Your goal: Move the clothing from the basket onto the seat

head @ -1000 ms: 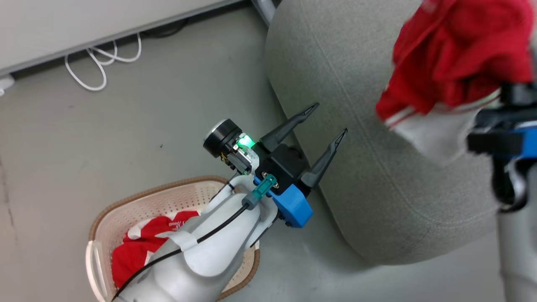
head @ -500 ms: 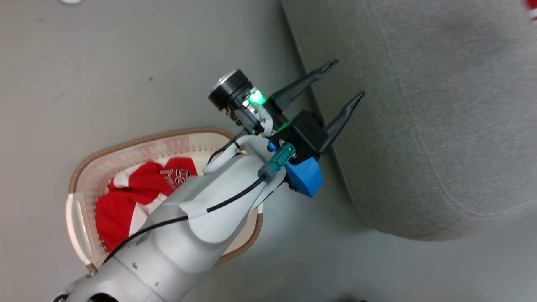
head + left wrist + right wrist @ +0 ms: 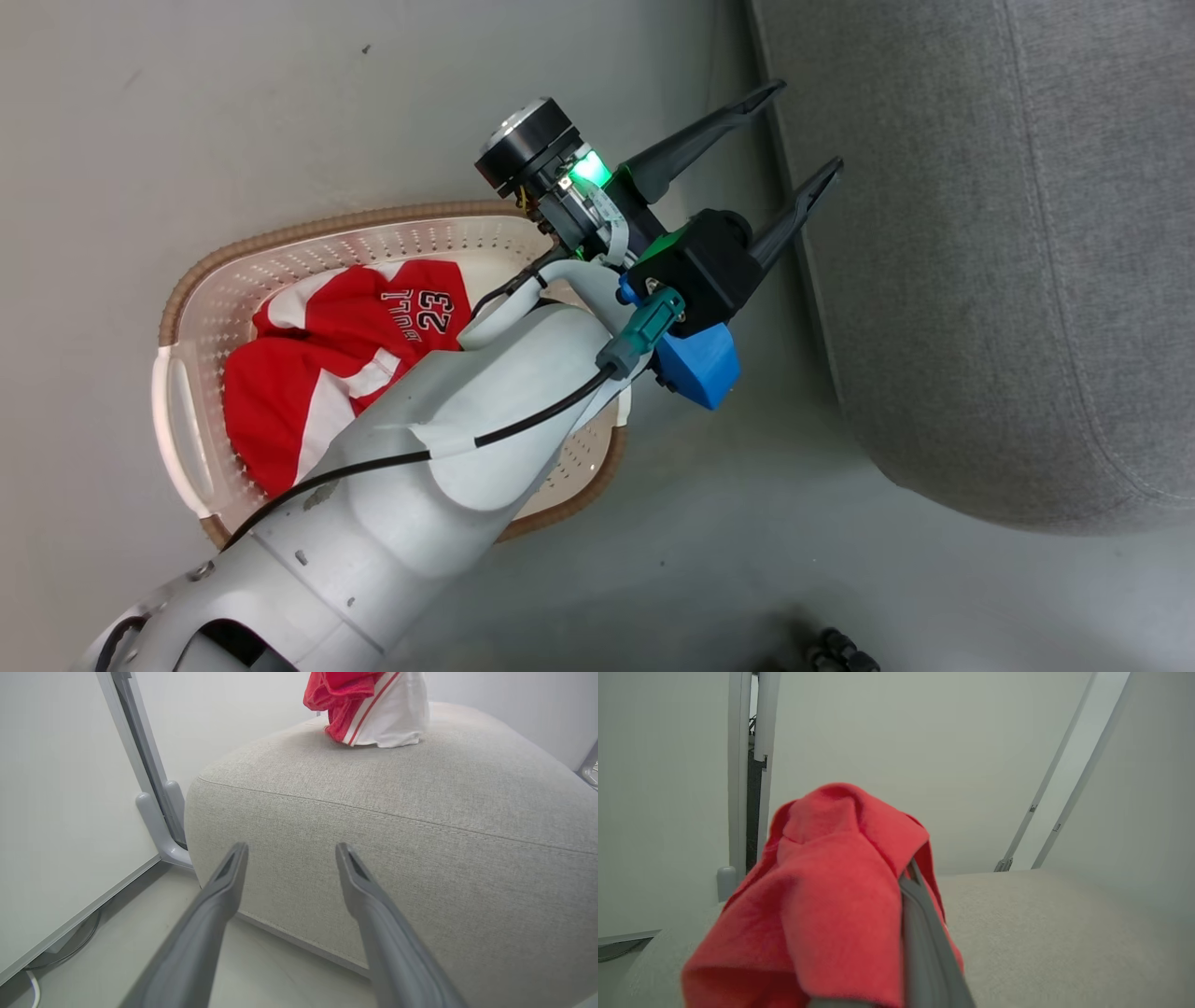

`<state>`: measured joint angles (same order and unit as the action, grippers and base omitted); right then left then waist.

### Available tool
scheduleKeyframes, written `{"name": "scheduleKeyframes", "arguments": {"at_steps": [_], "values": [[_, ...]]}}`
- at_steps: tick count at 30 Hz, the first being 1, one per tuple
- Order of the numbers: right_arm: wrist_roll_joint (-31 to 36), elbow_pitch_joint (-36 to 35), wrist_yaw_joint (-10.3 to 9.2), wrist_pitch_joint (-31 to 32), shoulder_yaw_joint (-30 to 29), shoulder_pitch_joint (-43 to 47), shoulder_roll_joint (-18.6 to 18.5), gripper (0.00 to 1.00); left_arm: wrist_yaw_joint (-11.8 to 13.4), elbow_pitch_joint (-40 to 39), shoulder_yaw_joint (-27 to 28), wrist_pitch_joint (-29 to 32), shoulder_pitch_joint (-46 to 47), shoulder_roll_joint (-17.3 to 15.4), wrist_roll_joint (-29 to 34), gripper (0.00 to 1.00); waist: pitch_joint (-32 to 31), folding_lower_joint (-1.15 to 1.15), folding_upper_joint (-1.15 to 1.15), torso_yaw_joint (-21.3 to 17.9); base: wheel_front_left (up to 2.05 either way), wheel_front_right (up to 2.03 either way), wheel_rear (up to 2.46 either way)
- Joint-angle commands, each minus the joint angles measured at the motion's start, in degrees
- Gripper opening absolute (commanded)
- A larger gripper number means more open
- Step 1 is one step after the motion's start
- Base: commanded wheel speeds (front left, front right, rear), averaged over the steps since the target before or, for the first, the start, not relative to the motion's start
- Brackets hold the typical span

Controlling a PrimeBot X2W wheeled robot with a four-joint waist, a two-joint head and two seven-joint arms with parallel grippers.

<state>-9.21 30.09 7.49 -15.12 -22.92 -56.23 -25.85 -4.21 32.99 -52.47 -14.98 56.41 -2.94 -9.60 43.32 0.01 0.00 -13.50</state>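
1. My right gripper [image 3: 911, 868] is clamped on a red garment [image 3: 822, 896]. The cloth drapes over both fingers, so I judge that on release it may snag and ride back off the seat [image 3: 1064, 933].
2. In the left wrist view that garment hangs with its long axis vertical. Its white hem points down and touches the seat top, back from the near edge.
3. My left gripper [image 3: 808, 129] is spread wide and empty, tips aimed at the seat's side. A careless swing could knock the upholstery or the basket [image 3: 224, 299] rim.
4. The second garment [image 3: 327, 373] lies crumpled in the basket. Its long axis runs lower left to upper right in the head view, with the 23 at the upper-right end. My forearm [image 3: 448, 448] hides part of it.
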Motion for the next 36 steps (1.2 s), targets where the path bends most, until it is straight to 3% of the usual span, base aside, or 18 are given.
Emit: {"name": "scheduleKeyframes", "arguments": {"at_steps": [1,12,13,14,15,29,36], "values": [[-0.10,1.41,0.01,-0.05,-0.01,0.37,0.33,0.00,0.27,-0.07,-0.07,-0.23,0.87,0.05,-0.38,1.00,0.18,-0.01,0.00,0.35,0.00,0.00,0.00],[-1.58,10.51,0.01,-0.05,1.55,5.65,3.01,0.00,1.78,-1.01,-1.07,-0.28,0.65,0.04,-1.84,1.00,-1.12,-0.01,0.00,0.86,0.00,0.00,0.00],[-1.60,10.59,0.01,-0.05,1.50,6.01,3.08,0.08,1.81,-1.04,-1.07,-0.29,0.52,0.04,-1.92,1.00,-1.39,-0.01,0.00,0.86,0.00,0.00,0.00],[-1.61,10.76,0.01,-0.04,1.41,6.46,3.25,0.31,1.73,-1.06,-1.07,-0.29,0.33,0.03,-1.91,1.00,-1.80,-0.01,0.00,0.87,0.00,0.00,0.00],[-1.76,10.80,0.01,-0.04,1.29,6.97,3.45,1.00,1.73,-1.11,-1.03,-0.29,0.13,0.04,-1.92,1.00,-2.19,-0.01,0.00,0.88,0.00,0.00,0.00],[0.85,4.39,0.02,-0.04,2.73,22.76,7.45,1.00,3.01,-4.40,1.95,-0.29,-7.09,0.05,-3.83,1.00,-13.30,-0.01,0.00,1.21,0.00,0.00,0.00],[0.27,-3.41,0.02,-0.04,5.54,29.51,10.14,1.00,4.22,-7.11,6.43,-0.29,-13.09,-0.90,-4.51,1.00,-19.19,-0.01,0.00,2.43,0.00,0.00,0.00]]}}
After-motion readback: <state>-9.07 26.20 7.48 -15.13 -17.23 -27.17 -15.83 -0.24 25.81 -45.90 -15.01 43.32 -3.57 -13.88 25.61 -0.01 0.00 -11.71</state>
